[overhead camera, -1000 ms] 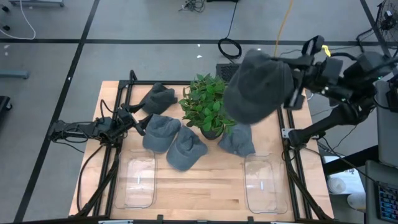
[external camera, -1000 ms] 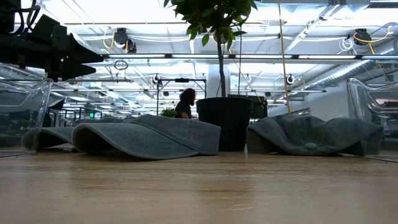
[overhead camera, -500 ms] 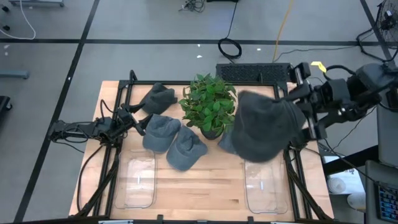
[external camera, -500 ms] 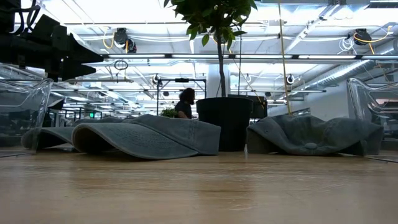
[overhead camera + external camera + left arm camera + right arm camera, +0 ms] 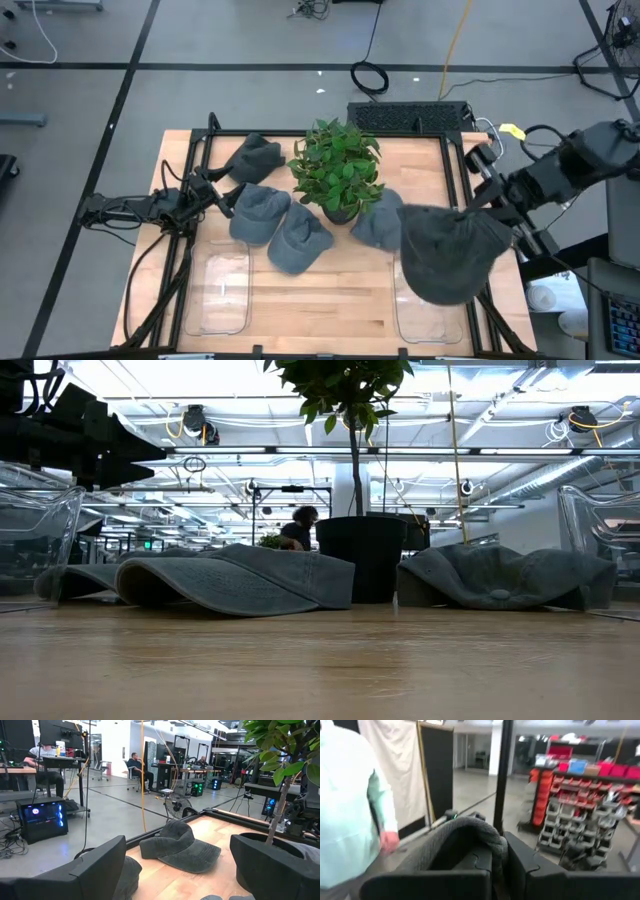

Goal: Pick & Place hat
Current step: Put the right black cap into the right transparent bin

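Hat (image 5: 447,255), grey, hanging from the right gripper (image 5: 478,212) above the right clear bin (image 5: 428,305), off the table surface. Right gripper fingers (image 5: 520,865) pressed together on a fold of the hat's fabric, as seen in the right wrist view. Left gripper (image 5: 222,192) low at the left side of the table (image 5: 340,290), fingers (image 5: 95,870) spread fully apart, holding nothing, pointing toward a cap (image 5: 180,851) lying flat near the far edge. Four more grey caps on the wood: one at the back left (image 5: 254,156), two side by side in the middle (image 5: 262,213) (image 5: 299,240), one (image 5: 378,225) just beside the potted plant (image 5: 336,170), partly covered by the hanging hat. Second clear bin (image 5: 218,290) at the front left. Person in a pale sleeve (image 5: 350,805) in the right wrist view, probably standing beyond the table, though blurred.
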Controlling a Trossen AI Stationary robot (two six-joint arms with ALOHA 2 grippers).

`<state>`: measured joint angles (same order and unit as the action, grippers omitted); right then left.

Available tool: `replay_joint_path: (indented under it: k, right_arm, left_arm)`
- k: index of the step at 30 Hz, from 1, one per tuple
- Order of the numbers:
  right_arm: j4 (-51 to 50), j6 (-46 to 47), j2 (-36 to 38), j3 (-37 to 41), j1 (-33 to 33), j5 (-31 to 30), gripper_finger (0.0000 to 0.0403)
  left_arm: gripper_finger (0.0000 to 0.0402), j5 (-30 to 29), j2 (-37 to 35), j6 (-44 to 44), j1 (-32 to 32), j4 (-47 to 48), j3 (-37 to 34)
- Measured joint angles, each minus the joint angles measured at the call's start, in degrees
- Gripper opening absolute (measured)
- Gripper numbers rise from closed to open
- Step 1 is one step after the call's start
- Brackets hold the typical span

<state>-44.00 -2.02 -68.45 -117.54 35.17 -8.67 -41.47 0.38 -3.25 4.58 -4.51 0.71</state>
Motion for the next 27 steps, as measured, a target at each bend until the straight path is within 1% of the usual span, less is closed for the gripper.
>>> replay_joint_path:
  k: [5,10,16,22,27]
  right_arm:
    - [-6.3,2.1,0.1,0.0,1.6,0.2,0.0011]
    - [-13.1,2.7,0.2,0.2,2.9,4.5,0.0011]
    - [-17.9,-0.8,0.2,1.0,3.6,11.7,0.0011]
    - [-21.6,-4.8,0.5,1.0,3.6,12.1,0.0011]
    - [-22.8,-8.3,1.1,1.0,3.6,11.9,0.0011]
  left_arm:
    - [0.0365,0.0,0.0,0.0,0.0,0.0,0.0]
    - [0.0365,0.0,0.0,0.0,0.0,0.0,0.0]
    - [0.0365,0.0,0.0,0.0,0.0,0.0,0.0]
    - [0.0365,0.0,0.0,0.0,0.0,0.0,0.0]
    - [0.0365,0.0,0.0,0.0,0.0,0.0,0.0]
